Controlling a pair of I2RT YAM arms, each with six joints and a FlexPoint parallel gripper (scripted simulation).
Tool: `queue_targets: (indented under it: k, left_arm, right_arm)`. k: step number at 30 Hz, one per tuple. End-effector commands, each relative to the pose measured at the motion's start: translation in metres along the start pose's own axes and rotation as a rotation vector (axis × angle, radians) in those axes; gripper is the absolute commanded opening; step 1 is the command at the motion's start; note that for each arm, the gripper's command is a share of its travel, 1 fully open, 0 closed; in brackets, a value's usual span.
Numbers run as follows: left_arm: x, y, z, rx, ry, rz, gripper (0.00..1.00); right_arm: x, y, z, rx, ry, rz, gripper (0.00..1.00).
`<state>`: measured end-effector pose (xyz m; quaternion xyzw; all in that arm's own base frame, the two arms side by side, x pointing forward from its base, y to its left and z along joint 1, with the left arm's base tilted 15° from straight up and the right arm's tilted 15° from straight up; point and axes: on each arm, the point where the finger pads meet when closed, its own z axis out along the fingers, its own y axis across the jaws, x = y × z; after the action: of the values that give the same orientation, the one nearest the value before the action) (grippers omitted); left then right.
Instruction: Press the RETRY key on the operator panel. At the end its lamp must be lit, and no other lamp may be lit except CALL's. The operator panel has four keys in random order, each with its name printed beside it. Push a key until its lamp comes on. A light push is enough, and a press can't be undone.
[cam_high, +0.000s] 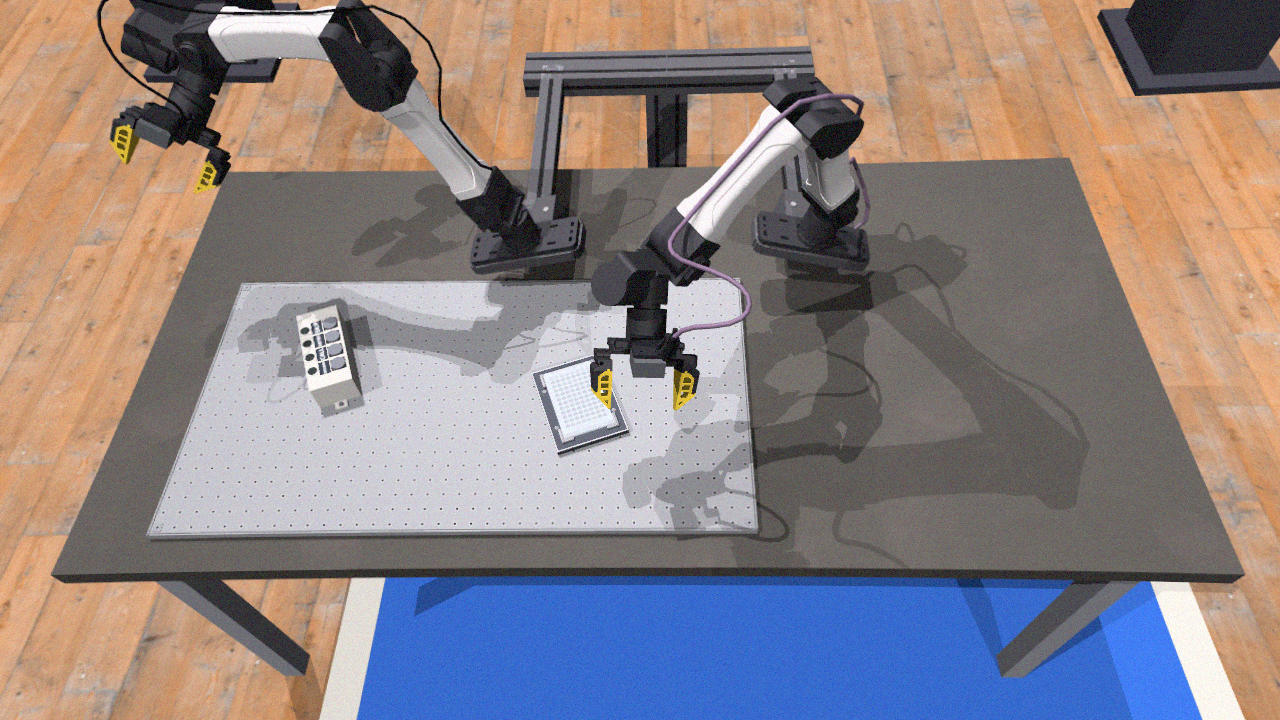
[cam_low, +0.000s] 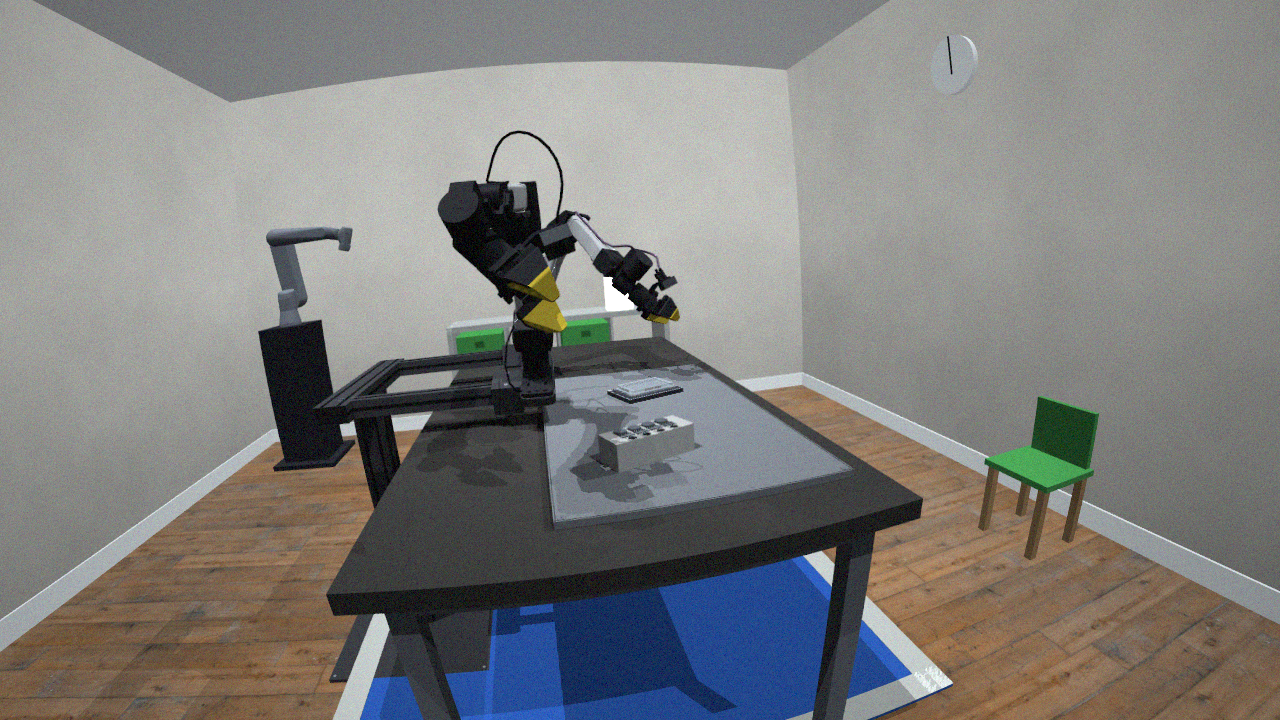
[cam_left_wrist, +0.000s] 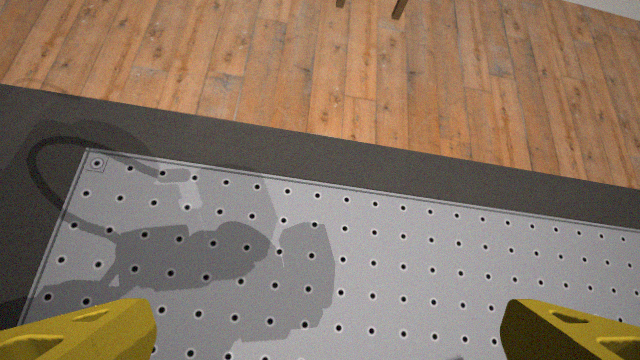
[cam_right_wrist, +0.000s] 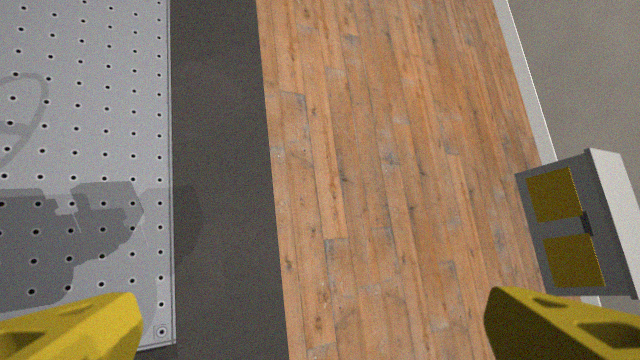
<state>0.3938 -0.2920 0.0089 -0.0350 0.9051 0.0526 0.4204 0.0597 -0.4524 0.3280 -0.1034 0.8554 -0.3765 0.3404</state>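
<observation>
Over the right part of the pegboard (cam_high: 429, 483) (cam_low: 716, 497), the left hand (cam_high: 644, 405) (cam_low: 674, 316) (cam_left_wrist: 327, 316) hangs raised, fingers wide apart with nothing between them, slanting down and toward the near side. Beyond the far left of the tabletop (cam_high: 939, 358) (cam_low: 483, 537), the right hand (cam_high: 165, 174) (cam_low: 556, 311) (cam_right_wrist: 313, 306) is held high, fingers also spread and bare, tipped down. Neither touches the key box (cam_high: 329, 358) (cam_low: 656, 442), which stands on the board's left part, its lamps looking dark, its printed names too small to read.
</observation>
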Motion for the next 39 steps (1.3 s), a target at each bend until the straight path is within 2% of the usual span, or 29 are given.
queue_targets:
  k: [1,18,22,26,32,34,36,39]
  left_arm:
    - [-0.007,-0.004,-0.004,0.012,-0.014,-0.012,1.00]
    - [-0.007,-0.004,-0.004,0.012,-0.014,-0.012,1.00]
    - [-0.011,-0.020,-0.020,0.082,0.009,0.053,1.00]
    - [-0.007,-0.053,-0.053,0.223,0.040,0.192,1.00]
    - [-0.002,-0.114,-0.143,0.511,0.023,0.415,1.00]
    - [-0.002,-0.114,-0.143,0.511,0.023,0.415,1.00]
    - [0.003,-0.129,-0.174,0.608,0.016,0.503,1.00]
    - [0.008,-0.151,-0.238,0.776,-0.027,0.620,1.00]
  right_arm:
    - [-0.005,-0.005,-0.006,0.019,-0.001,-0.016,1.00]
    - [-0.005,-0.005,-0.006,0.019,-0.001,-0.016,1.00]
    - [-0.007,0.002,-0.007,0.003,0.024,-0.001,1.00]
    - [-0.009,0.017,-0.005,-0.026,0.061,0.020,1.00]
    - [-0.016,0.055,0.005,-0.104,0.111,0.064,1.00]
    - [-0.016,0.055,0.005,-0.104,0.111,0.064,1.00]
    - [-0.017,0.065,0.007,-0.121,0.141,0.080,1.00]
    - [-0.024,0.096,0.016,-0.185,0.175,0.116,1.00]
